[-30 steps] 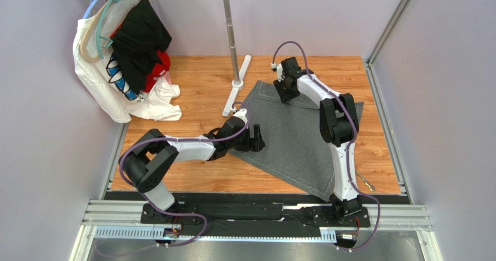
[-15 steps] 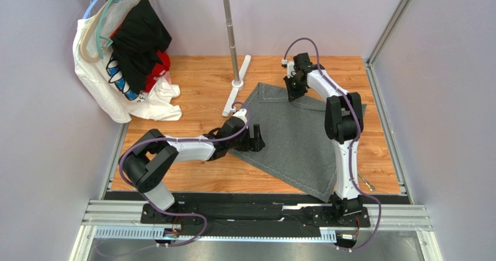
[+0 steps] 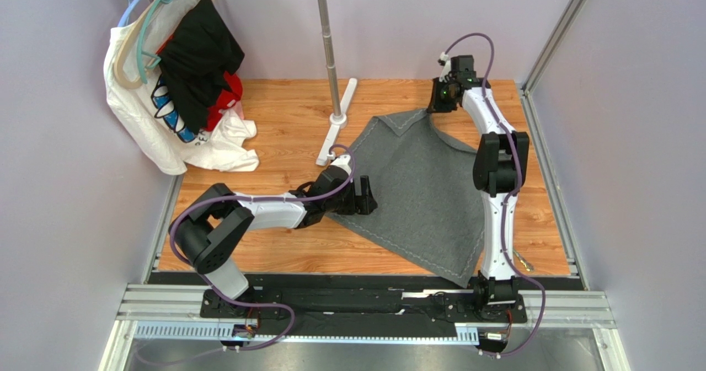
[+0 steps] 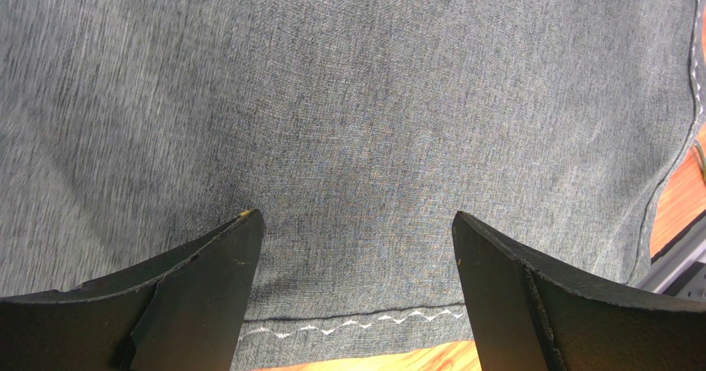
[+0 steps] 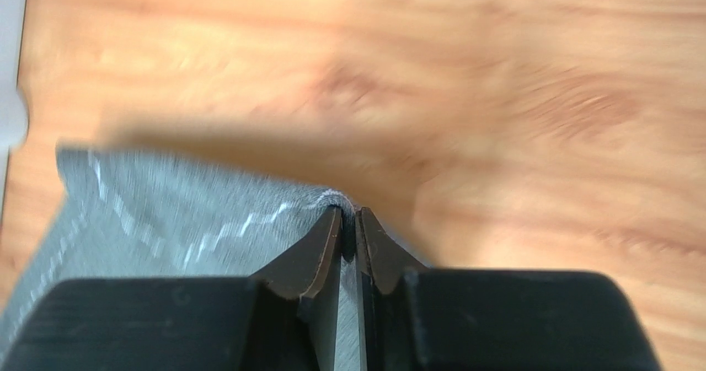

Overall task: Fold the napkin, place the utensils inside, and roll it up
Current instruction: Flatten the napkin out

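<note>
Wooden table [image 3: 282,131] holds the napkin [image 3: 414,181]: right claw [image 5: 349,214] clamps its edge, left claw [image 4: 355,215] gapes over it.

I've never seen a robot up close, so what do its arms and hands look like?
The left arm and right arm have white links joined by chunky black joints, each with a thin purple cable looping alongside. The left hand and right hand each end in two dark, wedge-shaped fingers.

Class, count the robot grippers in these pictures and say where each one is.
2. The left gripper hangs open over the napkin's left edge. The right gripper is shut on the napkin's far edge, holding it raised. Neither is hidden.
</note>
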You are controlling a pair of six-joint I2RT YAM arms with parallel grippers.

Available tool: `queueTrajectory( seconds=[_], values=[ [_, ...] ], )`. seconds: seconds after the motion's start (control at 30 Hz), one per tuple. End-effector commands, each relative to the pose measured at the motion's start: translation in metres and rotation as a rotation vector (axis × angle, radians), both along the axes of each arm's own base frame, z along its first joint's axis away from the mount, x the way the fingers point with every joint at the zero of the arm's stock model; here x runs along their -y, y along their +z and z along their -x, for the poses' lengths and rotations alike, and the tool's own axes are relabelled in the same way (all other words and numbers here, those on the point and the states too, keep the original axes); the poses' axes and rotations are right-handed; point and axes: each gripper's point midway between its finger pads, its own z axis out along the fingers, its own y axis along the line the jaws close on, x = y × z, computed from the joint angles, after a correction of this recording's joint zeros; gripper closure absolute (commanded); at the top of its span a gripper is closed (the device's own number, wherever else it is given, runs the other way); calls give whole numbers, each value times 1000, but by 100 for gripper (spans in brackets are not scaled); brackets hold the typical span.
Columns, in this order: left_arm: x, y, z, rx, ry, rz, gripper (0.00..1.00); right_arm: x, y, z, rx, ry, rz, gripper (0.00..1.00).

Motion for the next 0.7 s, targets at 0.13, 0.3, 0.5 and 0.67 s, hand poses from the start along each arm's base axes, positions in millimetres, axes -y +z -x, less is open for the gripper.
queueTrajectory(
  seconds=[0.13,0.3,0.5,0.67],
  values=[
    [-5,-14,6,-57,10,-44,6,29,17,-57,123,-191,-149,61],
    [-6,-14,7,-60,11,-49,6,42,50,-61,186,-216,-205,46],
    [-3,-5,6,-42,-4,-32,6,32,81,-20,219,-153,-179,46],
    [4,9,1,-15,-20,-3,6,-41,68,42,138,-2,-143,46]
  ],
)
